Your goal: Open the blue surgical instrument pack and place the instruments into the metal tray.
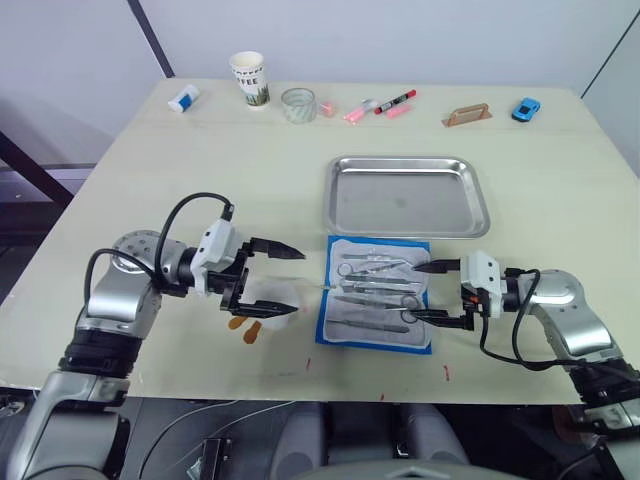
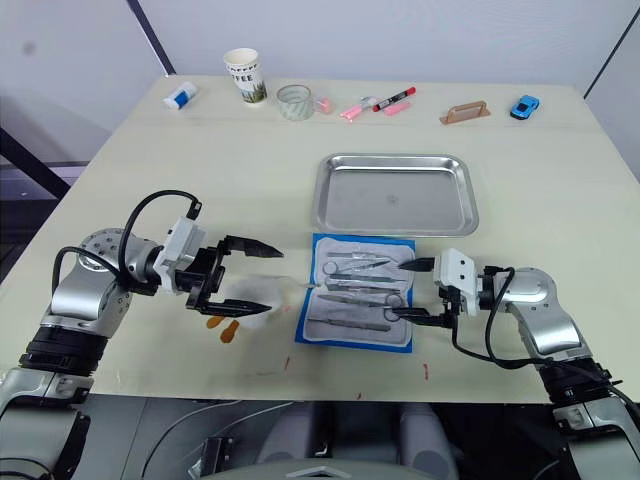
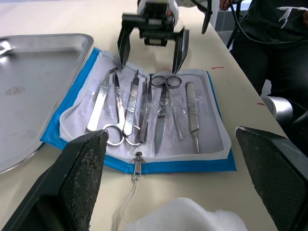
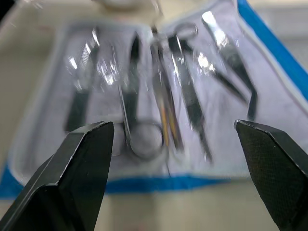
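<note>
The blue surgical instrument pack (image 1: 352, 318) lies open and flat near the table's front edge, its pale lining facing up. Several silvery instruments (image 1: 378, 285) lie side by side on the lining, among them scissors and tweezers (image 3: 144, 106). Just behind the pack stands the metal tray (image 1: 405, 195), with nothing in it. My right gripper (image 1: 412, 292) is open at the pack's right edge, and its fingertips reach over the lining. My left gripper (image 1: 290, 281) is open to the left of the pack, above a white plush toy (image 1: 268, 297).
Along the far edge of the table stand a paper cup (image 1: 248, 78), a tape roll (image 1: 297, 104), pink and red markers (image 1: 385, 104), a wooden block (image 1: 467, 115), a blue toy car (image 1: 526, 109) and a small white and blue item (image 1: 184, 98).
</note>
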